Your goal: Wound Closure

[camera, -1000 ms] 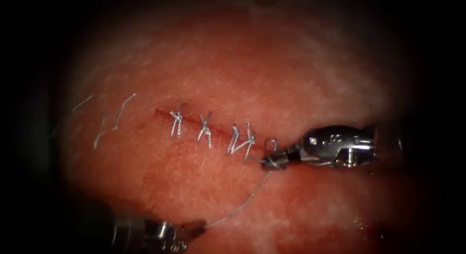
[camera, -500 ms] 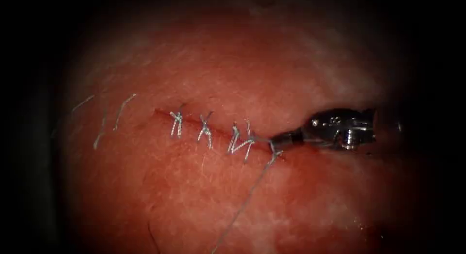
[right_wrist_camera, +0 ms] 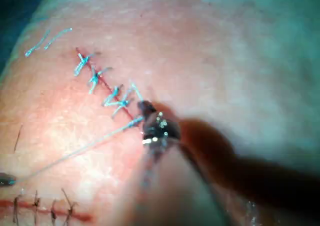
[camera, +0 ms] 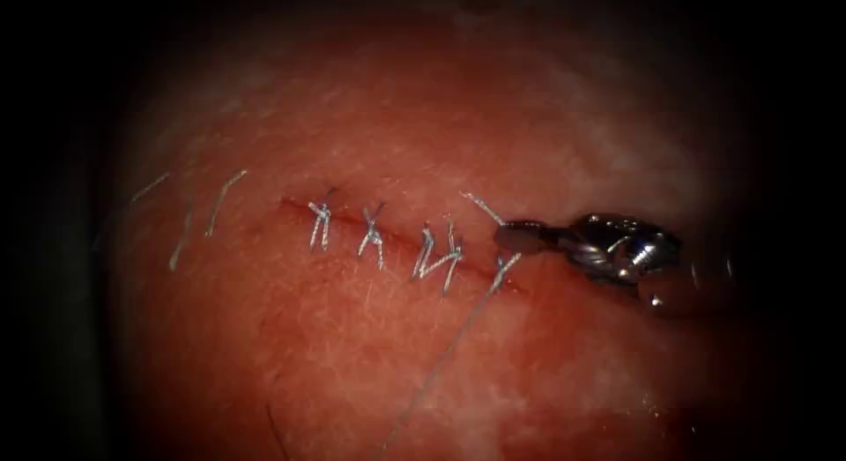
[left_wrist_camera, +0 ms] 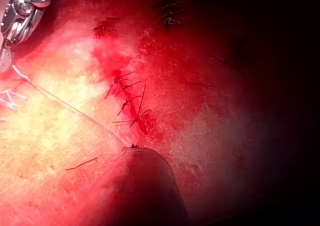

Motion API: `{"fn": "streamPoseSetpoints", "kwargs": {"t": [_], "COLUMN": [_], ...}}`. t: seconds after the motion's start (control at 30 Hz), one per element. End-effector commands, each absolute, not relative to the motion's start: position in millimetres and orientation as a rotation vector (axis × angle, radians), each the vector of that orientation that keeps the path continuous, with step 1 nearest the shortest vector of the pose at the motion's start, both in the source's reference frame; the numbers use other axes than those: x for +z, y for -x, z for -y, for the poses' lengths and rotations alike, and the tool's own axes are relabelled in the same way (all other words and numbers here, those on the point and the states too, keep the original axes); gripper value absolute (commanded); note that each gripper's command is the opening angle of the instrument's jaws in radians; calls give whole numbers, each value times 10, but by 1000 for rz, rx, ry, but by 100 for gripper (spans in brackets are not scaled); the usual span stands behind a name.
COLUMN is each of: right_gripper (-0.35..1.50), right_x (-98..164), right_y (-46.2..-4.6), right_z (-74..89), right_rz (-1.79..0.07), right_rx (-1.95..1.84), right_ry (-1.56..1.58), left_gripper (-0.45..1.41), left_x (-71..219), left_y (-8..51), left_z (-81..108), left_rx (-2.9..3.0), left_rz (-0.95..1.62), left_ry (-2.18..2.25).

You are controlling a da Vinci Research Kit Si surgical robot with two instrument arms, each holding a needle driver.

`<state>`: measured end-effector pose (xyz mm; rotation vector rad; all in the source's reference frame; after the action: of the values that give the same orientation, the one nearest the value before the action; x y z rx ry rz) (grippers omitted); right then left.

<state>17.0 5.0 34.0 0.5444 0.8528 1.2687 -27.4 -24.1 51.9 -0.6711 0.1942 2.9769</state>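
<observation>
Right tool (camera: 509, 237) sits at the right end of the cut (camera: 388, 234), jaws closed on a short thread tail (camera: 483, 207). The thread (camera: 441, 360) runs taut from the last knot (camera: 502, 269) down to the left tool (left_wrist_camera: 134, 150) (jaws hidden, cannot tell). Four stitches (camera: 370, 232) cross the cut; tissue (camera: 423, 117) is pink and moist. Loose cut ends (camera: 220, 201) lie left of the cut.

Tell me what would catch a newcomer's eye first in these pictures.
First, the row of pale stitches crossing the cut in the middle of the tissue. Next, the right gripper at the cut's right end, shut on a short thread tail, beside the newest knot. From that knot a long thread slants down and leftward, and loose thread scraps lie left of the cut.
</observation>
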Motion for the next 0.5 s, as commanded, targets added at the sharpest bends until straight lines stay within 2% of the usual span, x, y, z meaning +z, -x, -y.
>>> {"fn": "streamPoseSetpoints", "kwargs": {"t": [0.03,0.5], "right_gripper": [-35,-35], "right_x": [344,360], "right_y": [-176,-166], "right_z": [-36,-40], "right_rz": [-850,-825], "right_rx": [1335,1474], "right_ry": [-556,-521], "left_gripper": [-45,-45], "left_x": [520,518], "left_y": [278,282], "left_z": [259,296], "left_rx": [2978,2966], "left_rz": [-183,-164], "left_ry": [676,708]}}
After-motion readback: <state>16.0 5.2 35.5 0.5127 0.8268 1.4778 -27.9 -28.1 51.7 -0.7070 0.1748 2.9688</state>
